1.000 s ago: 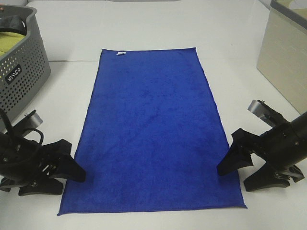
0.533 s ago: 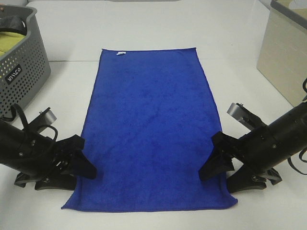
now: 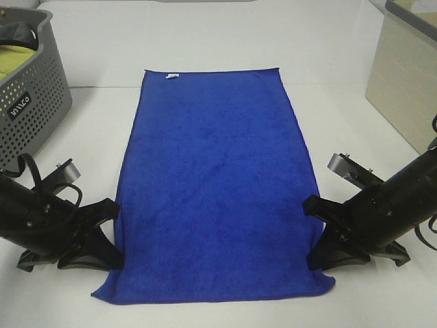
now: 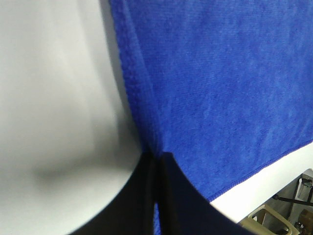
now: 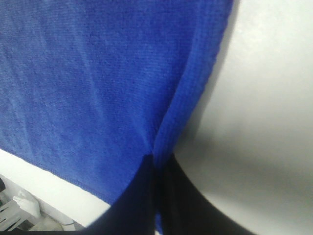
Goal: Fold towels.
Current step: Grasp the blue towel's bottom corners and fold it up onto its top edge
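The royal-blue towel (image 3: 217, 184) lies flat and lengthwise on the white table, with its small white tag (image 3: 173, 76) at the far left corner. My left gripper (image 3: 113, 236) is at the towel's left edge near the front corner, shut on that edge; the left wrist view shows the closed fingers (image 4: 156, 196) pinching the stitched hem (image 4: 142, 112). My right gripper (image 3: 319, 232) is at the right edge near the front corner, shut on it; the right wrist view shows the closed fingers (image 5: 156, 196) pinching the hem (image 5: 193, 88).
A grey perforated basket (image 3: 27, 102) holding a yellow-green cloth (image 3: 15, 61) stands at the far left. A beige box (image 3: 406, 75) stands at the far right. The white table (image 3: 218, 34) stretches beyond the towel's far edge.
Both grippers moved inward onto the towel's side edges and closed on them. The towel's front edge has drawn in a little at both corners.
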`<state>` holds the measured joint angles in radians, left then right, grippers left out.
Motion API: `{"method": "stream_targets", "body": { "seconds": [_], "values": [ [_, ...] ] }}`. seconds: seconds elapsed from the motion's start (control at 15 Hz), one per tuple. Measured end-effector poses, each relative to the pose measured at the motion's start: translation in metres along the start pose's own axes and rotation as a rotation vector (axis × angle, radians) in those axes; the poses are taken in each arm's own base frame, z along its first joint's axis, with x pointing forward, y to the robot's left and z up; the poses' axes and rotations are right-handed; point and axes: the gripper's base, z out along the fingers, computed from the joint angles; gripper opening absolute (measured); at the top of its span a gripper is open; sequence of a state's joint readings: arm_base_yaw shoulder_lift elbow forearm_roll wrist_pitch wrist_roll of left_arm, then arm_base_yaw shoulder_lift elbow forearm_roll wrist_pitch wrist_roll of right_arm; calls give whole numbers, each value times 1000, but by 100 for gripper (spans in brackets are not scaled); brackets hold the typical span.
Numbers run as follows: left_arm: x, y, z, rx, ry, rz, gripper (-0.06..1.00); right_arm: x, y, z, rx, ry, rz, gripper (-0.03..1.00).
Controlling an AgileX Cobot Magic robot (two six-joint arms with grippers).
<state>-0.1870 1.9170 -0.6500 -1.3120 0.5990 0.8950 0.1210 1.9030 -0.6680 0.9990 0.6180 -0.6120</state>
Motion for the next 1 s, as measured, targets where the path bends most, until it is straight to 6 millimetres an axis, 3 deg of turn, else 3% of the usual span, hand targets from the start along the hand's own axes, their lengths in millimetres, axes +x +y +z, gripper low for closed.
{"method": "stream_targets", "body": {
  "seconds": [0.2, 0.47, 0.67, 0.73, 0.8, 1.0],
  "values": [
    [4, 0, -2, -17, 36, 21, 0, 2, 2, -10, 26, -31, -42, 2],
    [9, -14, -28, -32, 6, 69, 0, 20, 7, -24, 2, -35, -56, 2],
    [36, -10, -39, -44, 20, 58, 0, 47, 3, -29, -7, 0, -48, 2],
    [54, -7, -44, -48, 35, 45, 0, 64, -1, -30, -5, 17, -38, 2],
    [54, -7, -44, -48, 35, 45, 0, 64, -1, -30, -5, 17, -38, 2],
    [81, -5, -54, -30, 43, 19, 0, 94, -8, -31, -11, 50, -3, 2]
  ]
}}
